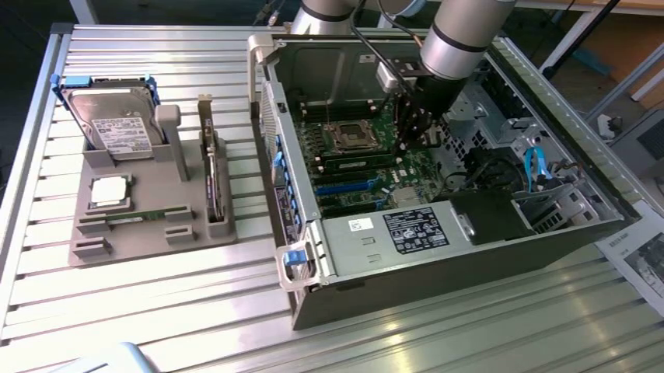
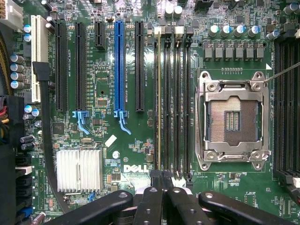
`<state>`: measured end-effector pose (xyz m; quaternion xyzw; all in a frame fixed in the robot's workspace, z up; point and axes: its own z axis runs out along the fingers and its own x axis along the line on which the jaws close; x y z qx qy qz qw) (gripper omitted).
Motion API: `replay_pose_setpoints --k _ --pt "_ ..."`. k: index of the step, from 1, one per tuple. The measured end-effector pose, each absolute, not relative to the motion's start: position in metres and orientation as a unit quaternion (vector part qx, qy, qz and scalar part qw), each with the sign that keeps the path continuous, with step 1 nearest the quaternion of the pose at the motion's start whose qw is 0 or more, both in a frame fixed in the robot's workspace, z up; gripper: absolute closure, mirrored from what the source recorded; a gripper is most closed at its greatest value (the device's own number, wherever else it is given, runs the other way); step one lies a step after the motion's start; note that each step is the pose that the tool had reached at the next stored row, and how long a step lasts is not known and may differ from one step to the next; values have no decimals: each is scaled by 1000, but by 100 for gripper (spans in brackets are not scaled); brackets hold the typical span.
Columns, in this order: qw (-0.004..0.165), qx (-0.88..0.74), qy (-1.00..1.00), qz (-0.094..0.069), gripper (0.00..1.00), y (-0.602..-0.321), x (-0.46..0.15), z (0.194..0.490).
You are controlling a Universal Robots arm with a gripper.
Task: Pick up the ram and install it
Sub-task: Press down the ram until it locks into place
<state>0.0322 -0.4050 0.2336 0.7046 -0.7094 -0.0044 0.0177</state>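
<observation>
Tight spot here. The pincer (image 2: 162,178) is down inside the open PC case (image 1: 581,233), with its two fingertips (image 2: 154,185) pressed flat together and nothing visibly clamped between them. The tips sit right at one end of the ram (image 2: 158,103), though contact can't be made out.

The ram is standing in the outermost of four memory slots (image 2: 178,103), seen edge-on. It's a long, thin stick with a pale tan top edge running the slot's full length.

For room, the CPU socket (image 2: 233,121) sits just beside that slot bank, with more black slots (image 2: 286,108) past it. On the pincer's other side there are six expansion slots: one blue (image 2: 119,65), one white, four black. A single finned heatsink (image 2: 78,169) is near, and a black cable (image 2: 44,140) is well apart.

Outside the case wall, well away on the slatted desk (image 1: 155,311), a gray holder (image 1: 155,233) carries one hard drive (image 1: 114,116), one processor chip (image 1: 109,190) and one dark card on edge (image 1: 213,179).
</observation>
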Motion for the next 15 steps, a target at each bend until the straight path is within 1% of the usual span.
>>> replay_pose_setpoints --k 15 --pt "18 705 -709 -4 90 -405 32 232"
